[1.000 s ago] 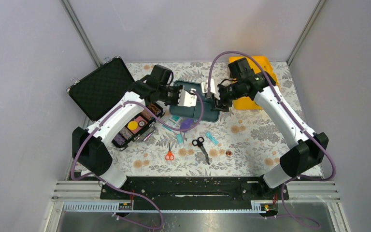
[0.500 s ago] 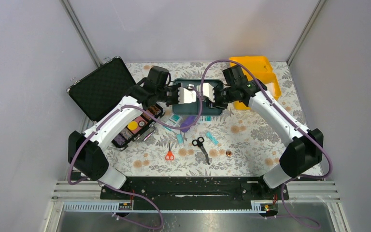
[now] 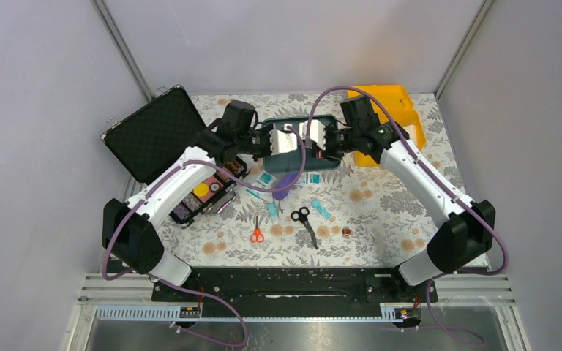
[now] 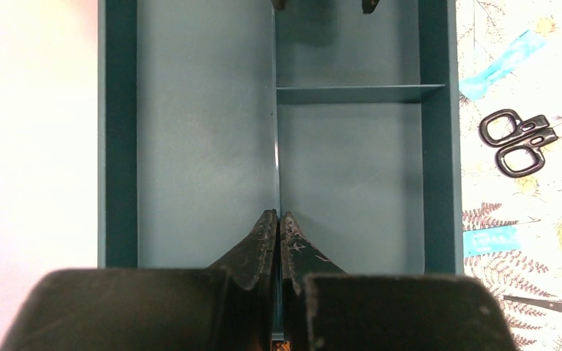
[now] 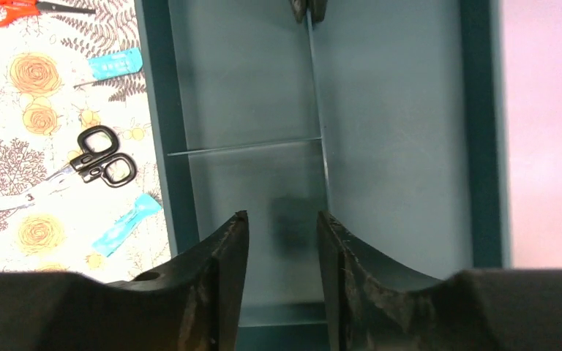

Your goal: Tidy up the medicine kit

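So, the teal tray [image 4: 205,146] sat at the far middle of the table [image 3: 380,212], with both arms reaching in at it from opposite sides. The left claw [image 4: 279,217] was pinched tight on the tray's long centre divider [image 4: 276,131], with the thin wall caught between its fingers. The right claw [image 5: 282,219] came in from the other end with its fingers apart and a clear gap between them. The divider ran up to about the inner edge of one finger, and we didn't see it clamping anything.

From above, both wrists and a purple cable [image 3: 305,161] covered most of the tray, so we couldn't tell if it was lifted or resting on the table. The yellow case [image 3: 406,110] was in the far right corner, just beside the tray and partly hidden by the right arm.

Other stuff around:
- an open black case [image 3: 154,135] at far left, with colourful rolls [image 3: 201,191] in its base under the left arm
- black scissors [image 3: 304,219] and orange scissors [image 3: 257,234] nearer the arm bases
- teal packets [image 3: 320,210] between those and the tray
- a purple thing [image 3: 284,186]
- a small brown round bit [image 3: 346,232]
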